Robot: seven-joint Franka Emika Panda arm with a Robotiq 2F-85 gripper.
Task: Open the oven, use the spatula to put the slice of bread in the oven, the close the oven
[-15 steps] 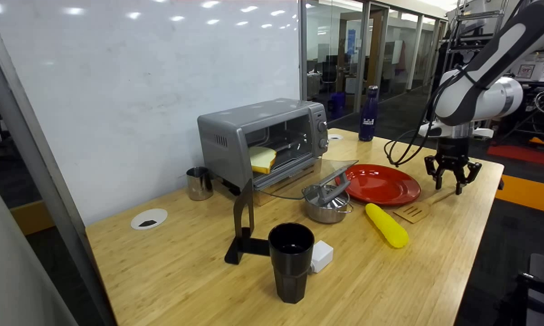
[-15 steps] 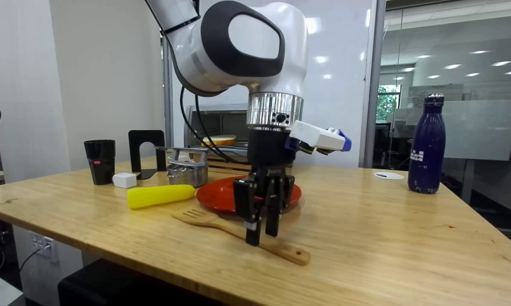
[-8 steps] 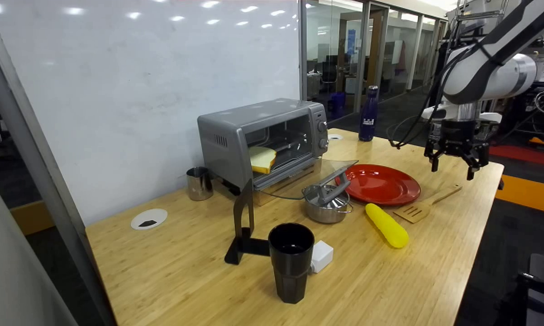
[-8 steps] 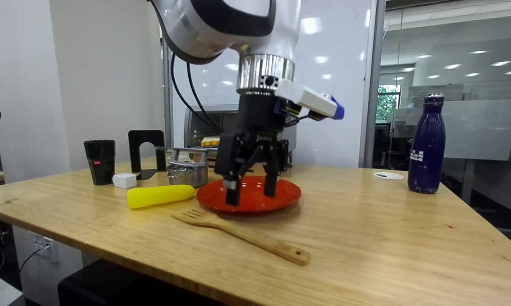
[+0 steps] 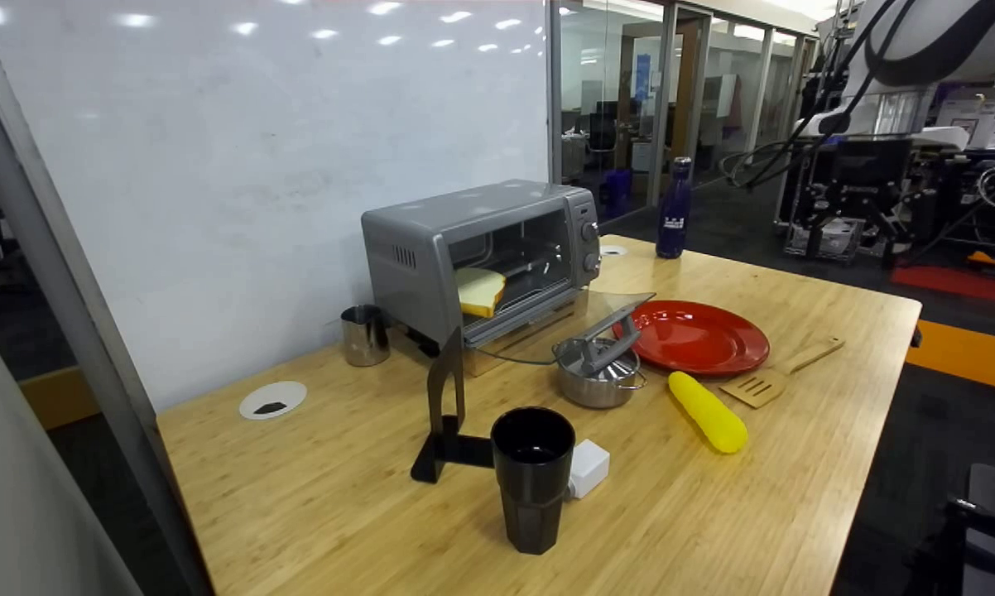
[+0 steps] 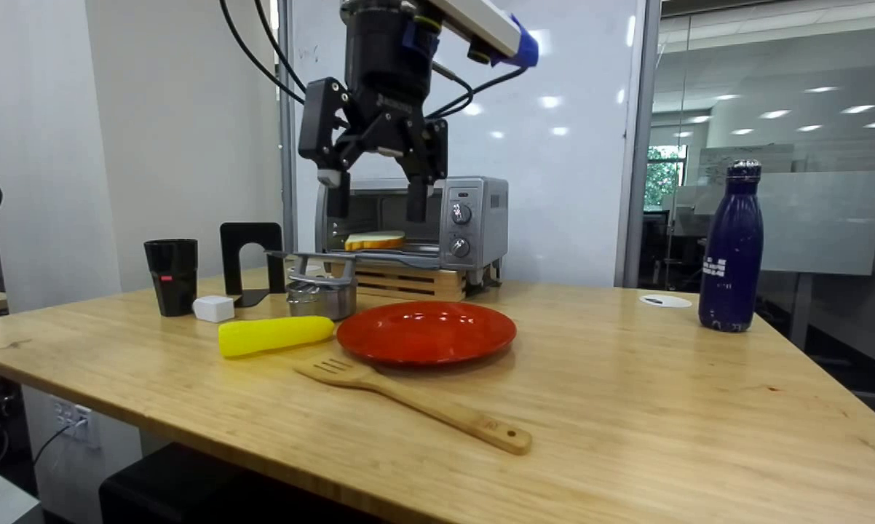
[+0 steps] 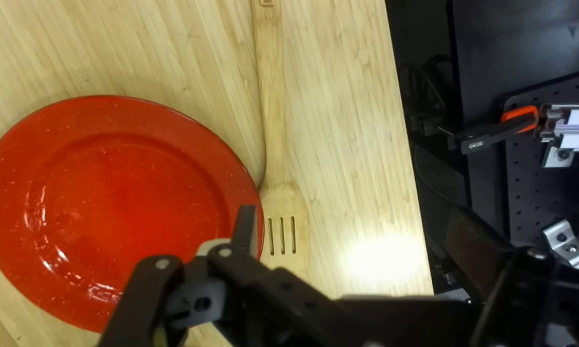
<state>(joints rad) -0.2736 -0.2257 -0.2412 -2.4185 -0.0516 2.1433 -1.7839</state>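
Light wood desk (image 5: 713,521) set before a whiteboard (image 5: 257,149); glass partitions (image 5: 605,91) beyond. Bearings by clock face, red plate (image 6: 426,332) as hub, taken in an exterior view.

12 o'clock: oven (image 6: 474,225), silver-grey, by the whiteboard, raised on a slatted wooden base (image 6: 448,284). Glass door (image 5: 555,333) lowered, its handle over a steel pot (image 6: 325,300) at 10 o'clock; whether the two touch, cannot tell.

Slice of bread (image 5: 479,290): inside the oven, pale face up, crust edge toward the opening; in an exterior view, at 8 o'clock of that opening.

6 o'clock: spatula (image 6: 426,402), flat on the desk, slotted blade toward 10, handle end toward 4. Wrist view puts the blade just beside the plate rim; contact uncertain.

11 o'clock, up in the air: end effector (image 6: 378,207), jaws wide apart, fingers (image 6: 340,198) pointing down, well above desk and spatula. Oven front shows in the gap behind them. Wrist view has one fingertip (image 7: 245,226) at its 7 o'clock, the other at its 4.

9 o'clock: yellow banana-like object (image 6: 276,336), lying near the plate; farther out the same way, white block (image 6: 213,308), then black tumbler (image 6: 172,276), upright. 10 o'clock, past the pot: black bookend (image 6: 252,233), upright. Steel cup (image 5: 365,335) at the oven's 8 o'clock, in an exterior view, near its side. Dark blue bottle (image 6: 731,255), upright, between 2 and 3 o'clock, well apart from the rest.
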